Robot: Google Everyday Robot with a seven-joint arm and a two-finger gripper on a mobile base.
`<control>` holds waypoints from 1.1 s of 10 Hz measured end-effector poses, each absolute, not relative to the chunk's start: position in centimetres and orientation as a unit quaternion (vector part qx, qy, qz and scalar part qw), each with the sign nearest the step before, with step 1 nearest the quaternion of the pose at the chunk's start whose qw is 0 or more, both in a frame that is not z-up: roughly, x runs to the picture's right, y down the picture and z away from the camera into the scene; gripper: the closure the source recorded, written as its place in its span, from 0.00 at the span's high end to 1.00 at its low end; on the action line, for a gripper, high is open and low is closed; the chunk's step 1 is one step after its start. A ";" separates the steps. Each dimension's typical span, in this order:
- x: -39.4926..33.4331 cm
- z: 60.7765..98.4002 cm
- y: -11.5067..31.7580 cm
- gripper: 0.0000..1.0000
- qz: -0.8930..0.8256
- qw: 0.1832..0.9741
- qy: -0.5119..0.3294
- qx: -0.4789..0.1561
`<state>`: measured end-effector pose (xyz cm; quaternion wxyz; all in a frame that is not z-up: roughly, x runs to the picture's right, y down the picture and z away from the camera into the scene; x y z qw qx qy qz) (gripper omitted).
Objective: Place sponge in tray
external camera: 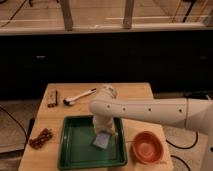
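The pale blue-grey sponge [101, 141] hangs tilted just over the floor of the dark green tray [72, 150], right of the tray's middle. My gripper [104, 133] points down from the white arm, which reaches in from the right. It sits directly on the sponge's top edge and is shut on it. The wrist hides the fingers' upper part and the tray's far right rim.
A round orange bowl [147, 147] stands just right of the tray. A brown lumpy cluster [40, 138] lies at the table's left edge. A white-handled spoon [80, 96] and a small brown bar [54, 98] lie at the back left of the wooden table [135, 95].
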<state>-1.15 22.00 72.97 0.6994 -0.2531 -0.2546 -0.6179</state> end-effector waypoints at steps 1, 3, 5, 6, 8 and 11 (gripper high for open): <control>-1.2 73.0 22.0 0.02 -0.619 0.698 -0.255 -0.253; -1.2 72.9 22.0 0.01 -0.621 0.696 -0.256 -0.252; -1.2 72.9 22.0 0.01 -0.623 0.695 -0.257 -0.252; -1.3 72.9 22.1 0.02 -0.624 0.694 -0.257 -0.252; -1.3 72.9 22.1 0.02 -0.625 0.692 -0.258 -0.252; -1.3 72.9 22.1 0.02 -0.628 0.690 -0.259 -0.251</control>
